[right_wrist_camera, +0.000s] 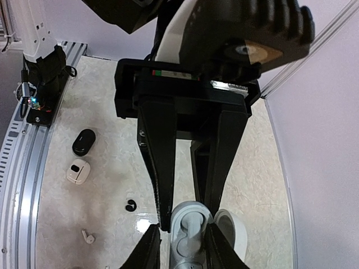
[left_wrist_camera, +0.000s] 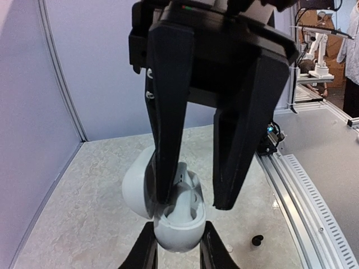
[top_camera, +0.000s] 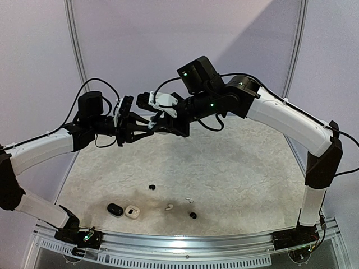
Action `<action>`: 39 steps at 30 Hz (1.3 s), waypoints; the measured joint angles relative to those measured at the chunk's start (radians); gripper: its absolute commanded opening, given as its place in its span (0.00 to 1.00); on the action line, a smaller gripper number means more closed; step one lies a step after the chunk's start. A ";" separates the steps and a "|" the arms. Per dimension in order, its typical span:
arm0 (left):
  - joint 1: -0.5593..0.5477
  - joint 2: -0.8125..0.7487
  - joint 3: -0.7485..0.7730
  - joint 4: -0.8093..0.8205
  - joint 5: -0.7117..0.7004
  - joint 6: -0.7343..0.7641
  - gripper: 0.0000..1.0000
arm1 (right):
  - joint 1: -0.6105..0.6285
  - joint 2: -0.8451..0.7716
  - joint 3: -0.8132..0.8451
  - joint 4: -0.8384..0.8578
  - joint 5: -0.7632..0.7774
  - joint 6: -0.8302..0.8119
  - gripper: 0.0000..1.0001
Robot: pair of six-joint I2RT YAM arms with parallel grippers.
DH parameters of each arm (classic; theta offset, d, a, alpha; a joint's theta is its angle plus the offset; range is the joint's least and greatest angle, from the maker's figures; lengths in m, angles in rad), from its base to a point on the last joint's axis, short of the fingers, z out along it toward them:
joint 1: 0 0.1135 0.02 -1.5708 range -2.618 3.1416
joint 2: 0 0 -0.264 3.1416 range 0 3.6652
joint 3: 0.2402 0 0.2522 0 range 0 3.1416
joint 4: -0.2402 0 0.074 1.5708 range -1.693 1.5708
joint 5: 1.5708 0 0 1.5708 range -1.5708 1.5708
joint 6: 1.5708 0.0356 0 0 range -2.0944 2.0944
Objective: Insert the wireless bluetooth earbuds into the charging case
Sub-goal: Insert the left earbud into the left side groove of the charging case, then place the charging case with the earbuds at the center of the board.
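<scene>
High above the table my left gripper (left_wrist_camera: pixel 178 224) is shut on the base of a white charging case (left_wrist_camera: pixel 176 238) whose lid (left_wrist_camera: pixel 134 188) hangs open. A white earbud (right_wrist_camera: pixel 191 227) sits in one well of the case (right_wrist_camera: pixel 188 213). My right gripper (right_wrist_camera: pixel 181 225) stands open over the case, one finger between lid and base, the other beside it, holding nothing. In the top view the left gripper (top_camera: pixel 147 128) and the right gripper (top_camera: pixel 160 124) meet tip to tip. On the table lie loose white earbuds (top_camera: pixel 168 207) (top_camera: pixel 189 199) and black earbuds (top_camera: pixel 152 186) (top_camera: pixel 193 215).
A shut black case (top_camera: pixel 115 209) and a second white case (top_camera: pixel 132 212) lie side by side near the front left of the marbled table (top_camera: pixel 235 179). A metal rail (top_camera: pixel 185 242) runs along the near edge. Purple walls (top_camera: pixel 168 39) close off the back and sides.
</scene>
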 measured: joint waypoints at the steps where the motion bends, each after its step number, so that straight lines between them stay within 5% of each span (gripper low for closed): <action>1: 0.000 0.000 0.000 0.000 -0.002 -0.007 0.00 | 0.000 0.000 0.000 0.000 0.001 0.001 0.31; 16: 0.000 -0.003 -0.006 -0.025 -0.072 -0.004 0.00 | -0.010 -0.114 -0.082 0.212 -0.051 0.156 0.40; 24: 0.000 -0.034 -0.003 -0.065 -0.213 0.205 0.00 | -0.048 -0.101 -0.109 0.352 0.271 0.380 0.44; 31: 0.057 0.013 0.043 -0.113 -0.246 -0.101 0.00 | -0.110 -0.030 -0.156 0.276 0.422 0.629 0.53; 39: 0.249 0.409 0.455 -0.685 -0.292 -0.356 0.00 | -0.263 -0.163 -0.467 0.208 0.491 0.847 0.57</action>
